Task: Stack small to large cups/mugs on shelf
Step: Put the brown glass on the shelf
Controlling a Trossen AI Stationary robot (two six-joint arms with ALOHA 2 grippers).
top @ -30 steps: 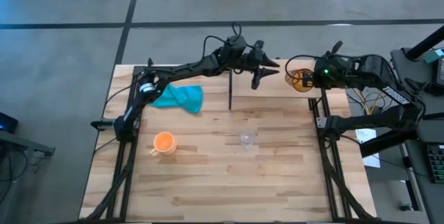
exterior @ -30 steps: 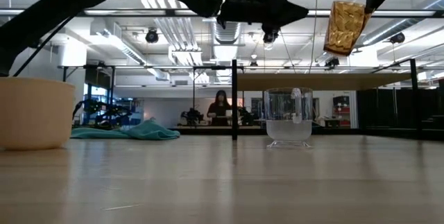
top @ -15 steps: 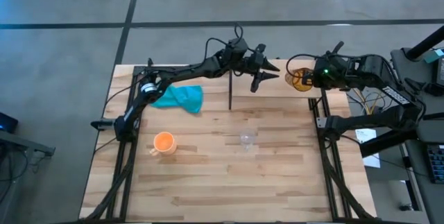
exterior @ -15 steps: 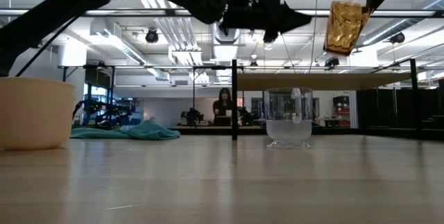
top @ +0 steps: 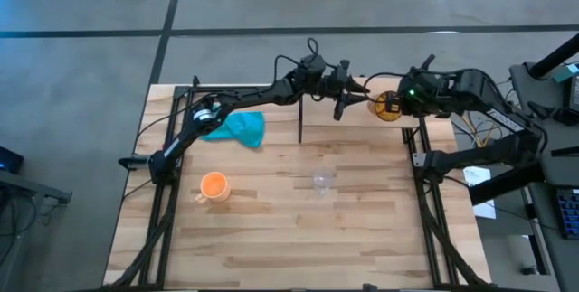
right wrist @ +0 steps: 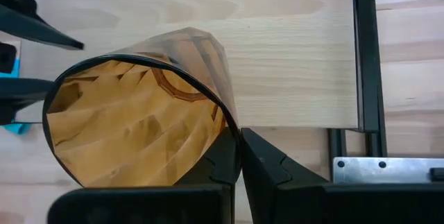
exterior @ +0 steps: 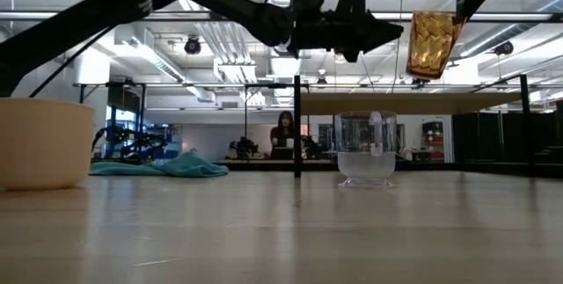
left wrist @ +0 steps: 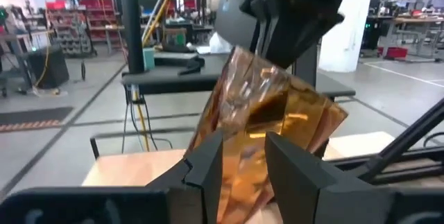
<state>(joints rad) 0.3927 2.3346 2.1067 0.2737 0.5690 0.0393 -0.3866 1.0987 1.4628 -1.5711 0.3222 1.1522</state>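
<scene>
My right gripper [right wrist: 239, 137] is shut on the brown wood-grain cup [exterior: 429, 45], which hangs above the shelf [exterior: 457, 104] at the table's far right. My left gripper [exterior: 398, 31] points level at the cup from the left. Its fingers are open, with the tips just short of the cup's side [left wrist: 274, 123]; I cannot tell whether they touch it. The clear glass cup [top: 322, 181] stands on its base mid-table, in front of the shelf. The orange mug [top: 213, 185] stands on the tabletop to the left. My right gripper pinches the brown cup's rim [right wrist: 229, 123], with one finger inside the mouth and the other outside the wall. The fingers come from above, slanting down. The cup hangs below them, mouth up and slightly tilted, clear of the shelf board [right wrist: 291, 57].
A teal cloth [top: 233, 127] lies at the far left of the tabletop. The shelf's black post [top: 299, 120] stands below the left arm. A person [exterior: 283, 134] shows in the room beyond the table. Bare planks fill the table's near half.
My left gripper has moved toward the brown cup and a little down, staying open. The cup in my right gripper has tipped a little nearer to upright.
</scene>
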